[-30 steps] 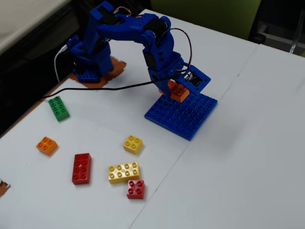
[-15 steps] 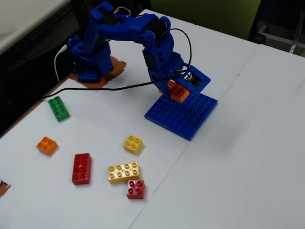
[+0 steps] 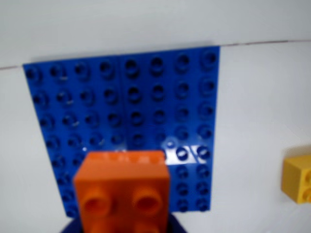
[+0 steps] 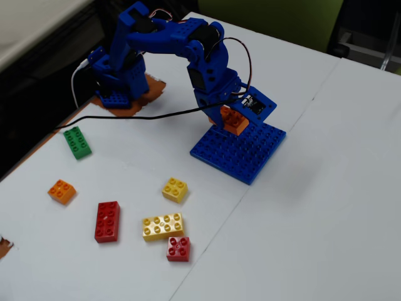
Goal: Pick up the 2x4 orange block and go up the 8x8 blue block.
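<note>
Gripper: [image 4: 233,119] clenched on the orange block [image 4: 234,120], carrying it clear of the worktop [image 4: 326,188].
Blue plate: [image 4: 241,150] flat, directly under and just ahead of the block.
Block axis: long side runs out from the gripper toward the plate's far edge in the wrist view [image 3: 124,187].
Next move, likely: straight down.

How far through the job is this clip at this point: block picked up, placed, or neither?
Pickup looks done: the oblong orange plastic brick sits in the blue gripper, clear of the loose bricks on the white table. In hand: it hangs above the flat square blue studded baseplate, near one edge in the fixed view. Left: lowering and releasing it; whether it already touches the studs is unclear.
</note>
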